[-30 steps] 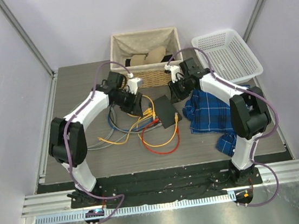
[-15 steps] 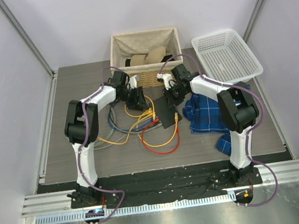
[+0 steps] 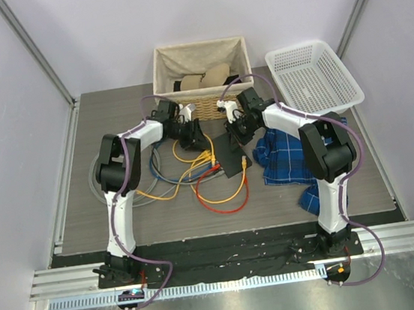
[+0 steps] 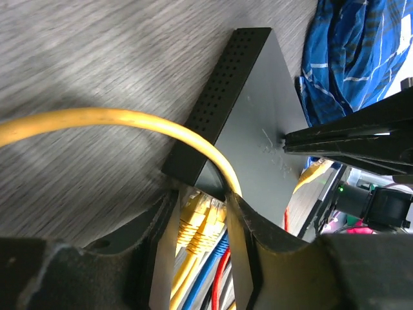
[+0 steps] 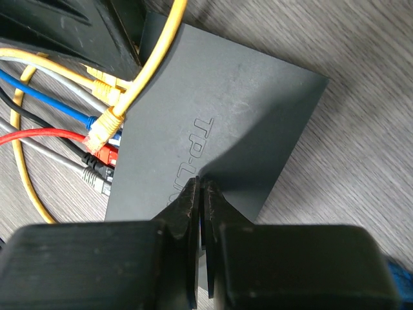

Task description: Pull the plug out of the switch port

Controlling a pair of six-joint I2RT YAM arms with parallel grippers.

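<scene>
The switch (image 3: 230,154) is a flat black box at the table's middle, with sockets along its near-left edge. It also shows in the left wrist view (image 4: 258,110) and in the right wrist view (image 5: 213,110). Yellow plugs (image 4: 201,223), a blue plug and a red plug sit in the sockets. My left gripper (image 3: 196,143) is at that edge, its pads (image 4: 235,239) still open around two yellow plugs side by side. A yellow cable (image 4: 97,119) arches over the corner. My right gripper (image 5: 201,184) is shut and empty, with its tips on the switch's top.
A wicker basket (image 3: 198,48) stands behind the switch and a white plastic basket (image 3: 335,86) at the back right. A blue plaid cloth (image 3: 290,156) lies right of the switch. Yellow, red, blue and grey cables (image 3: 224,198) loop on the table to the front and left.
My left arm has folded in and its gripper has slid right up to the switch's sockets. My right gripper has come down and left onto the switch's top.
</scene>
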